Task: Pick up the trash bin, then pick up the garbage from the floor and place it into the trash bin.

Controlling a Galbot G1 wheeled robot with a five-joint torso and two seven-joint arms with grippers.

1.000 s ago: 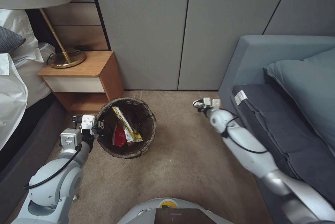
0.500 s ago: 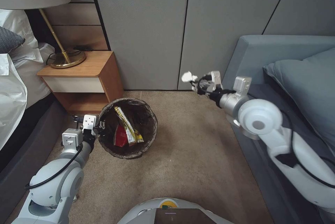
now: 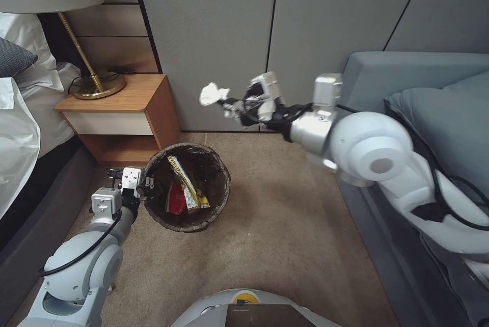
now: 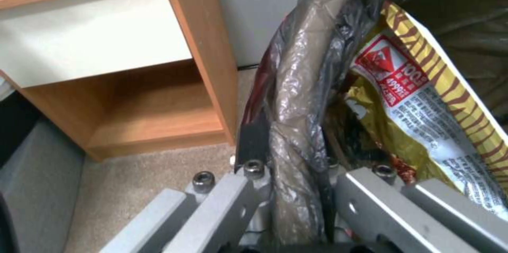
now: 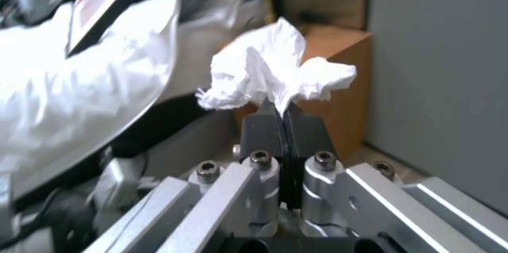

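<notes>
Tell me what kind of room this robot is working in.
Most likely a hotel room or bedroom: a bed with white linen, a wooden nightstand carrying a brass lamp, and a grey-blue sofa on tan carpet.

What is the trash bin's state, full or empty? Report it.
Partly filled: the trash bin holds a yellow wrapper and a red packet, with dark liner showing around them.

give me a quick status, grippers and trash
Left gripper clamped on the trash bin rim. Right gripper shut on a white tissue, up in the air, short of the bin. Nothing between tissue and bin.
</notes>
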